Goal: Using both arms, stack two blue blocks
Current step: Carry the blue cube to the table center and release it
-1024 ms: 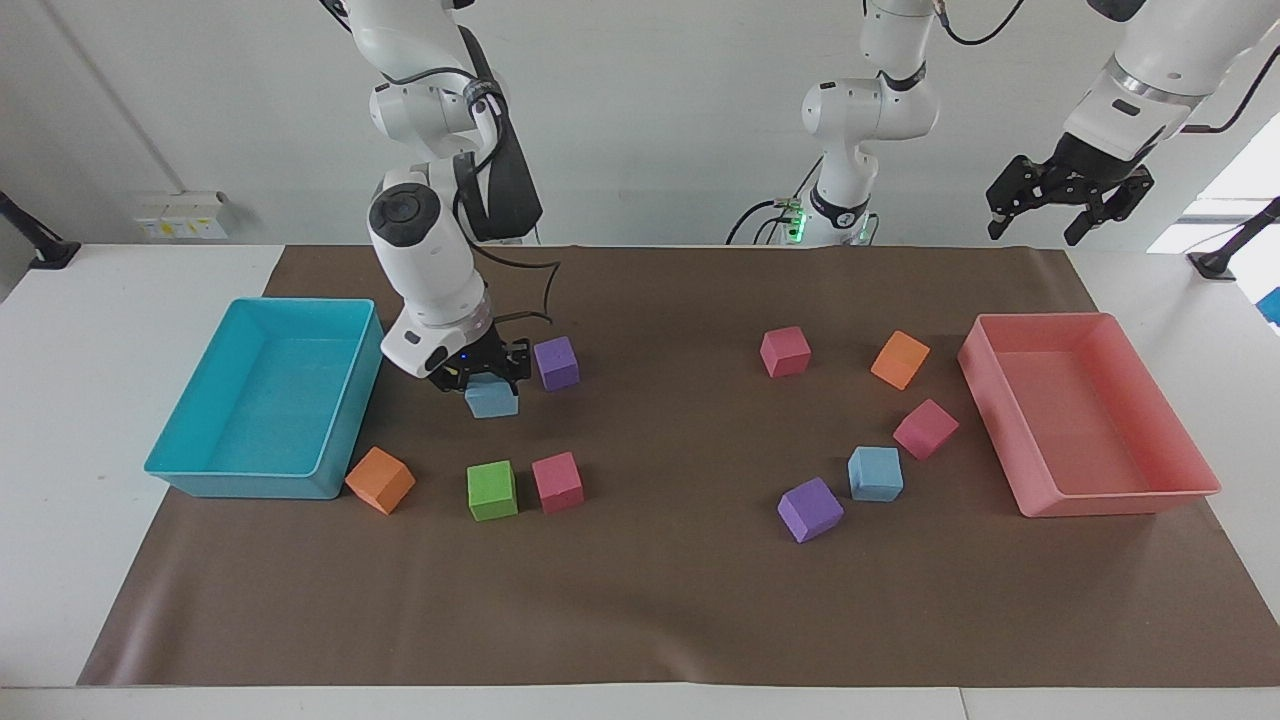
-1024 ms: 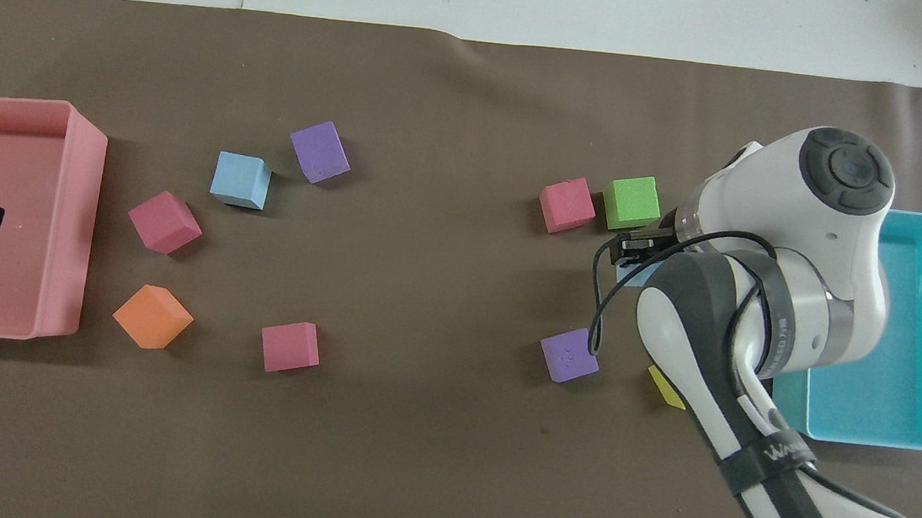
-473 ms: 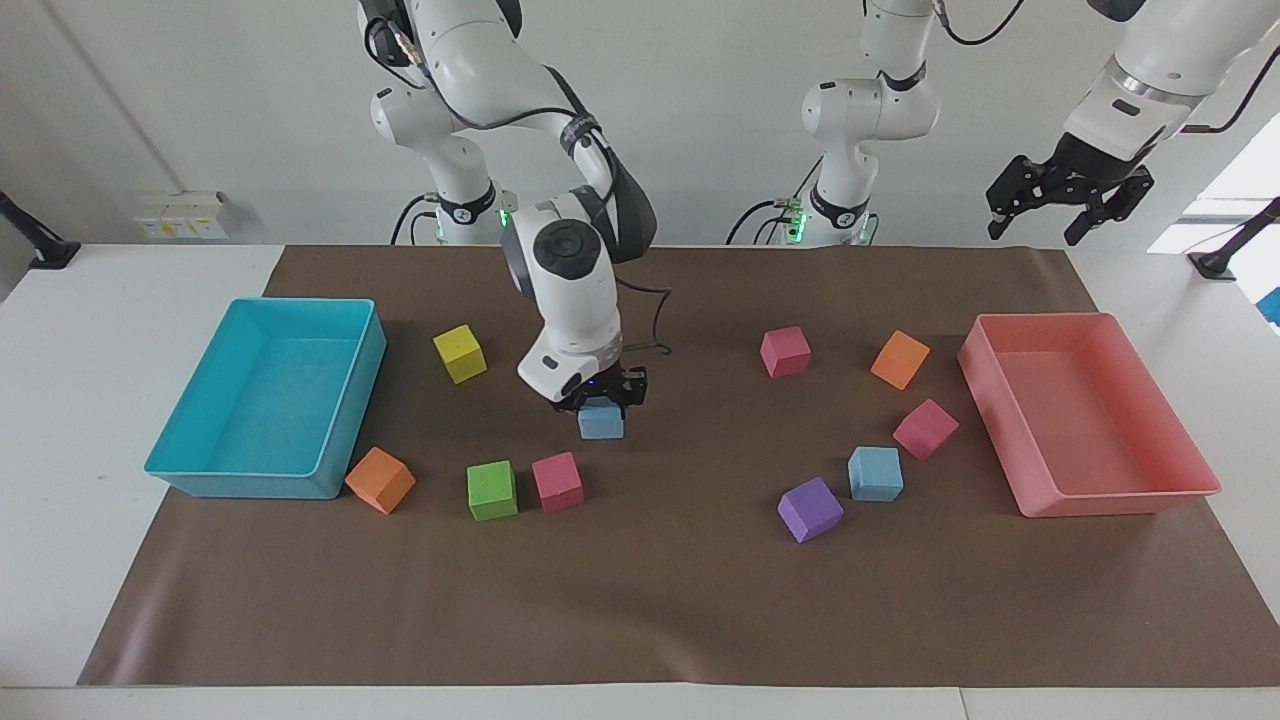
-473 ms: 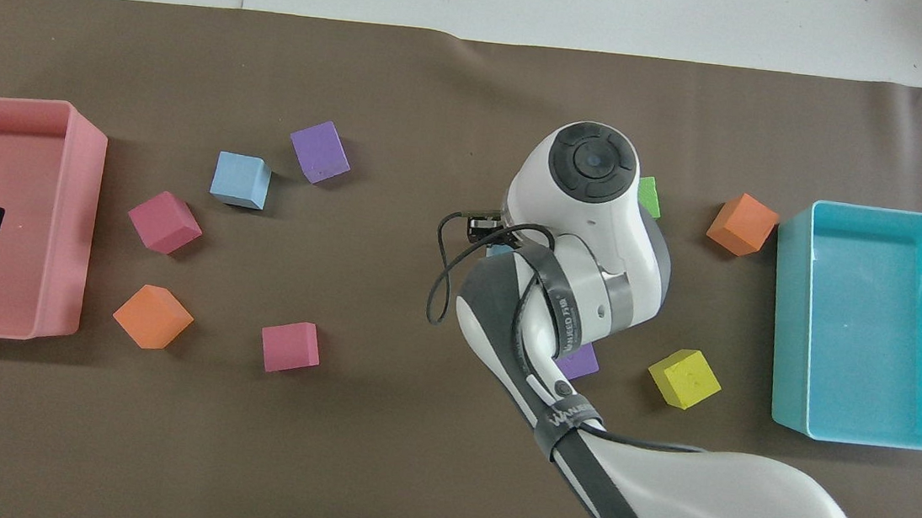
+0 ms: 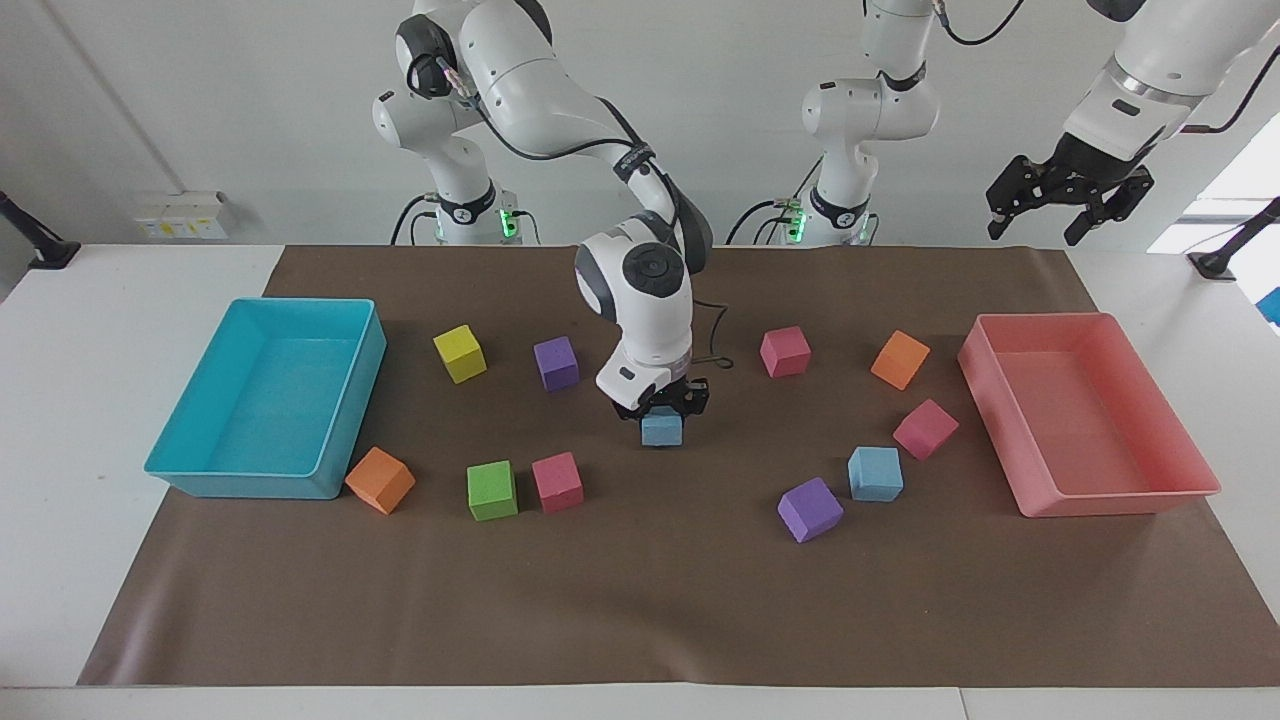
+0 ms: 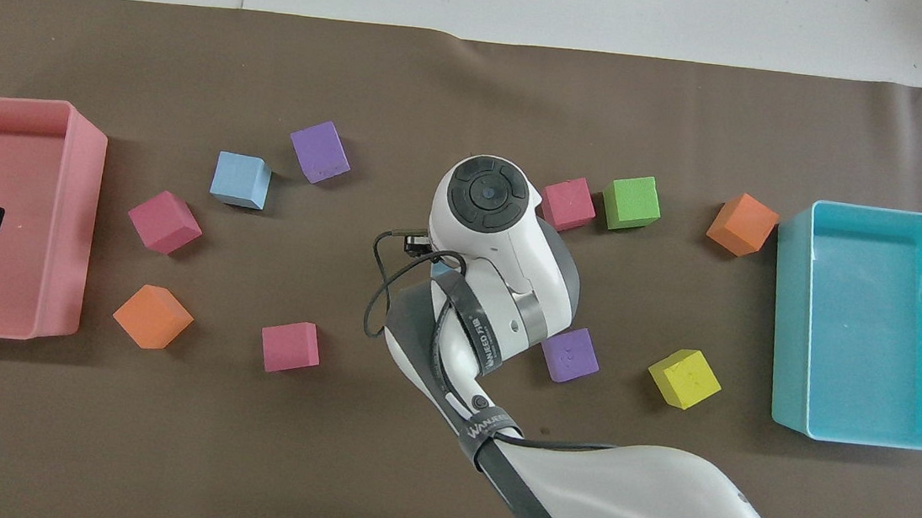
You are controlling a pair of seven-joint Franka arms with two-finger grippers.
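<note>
Facing view: the brown mat (image 5: 640,600) spreads under everything, and I take the blue block on the mat (image 5: 875,473) as my landmark. Toward my left arm's end from it stands the pink tray (image 5: 1190,478); well apart toward my right arm's end stands the turquoise tray (image 5: 175,465). My right arm (image 5: 560,90) reaches over the middle of the mat, and my right gripper (image 5: 662,408) is clamped on the other blue block (image 5: 661,430), held over bare mat, toward my right arm's end from the landmark. My left gripper (image 5: 1068,205) waits, raised with fingers spread, holding nothing, up over the table edge near the pink tray.

Crowding the landmark are a purple cube (image 5: 810,509) just beside it, farther from the robots, and a pink cube (image 5: 925,428) just beside it, nearer to the robots. An orange cube (image 5: 900,359) and another pink cube (image 5: 785,351) lie nearer to the robots still. Nothing rests on the landmark's top face.

In the overhead view my own wrist hides nearly all of the carried block.
</note>
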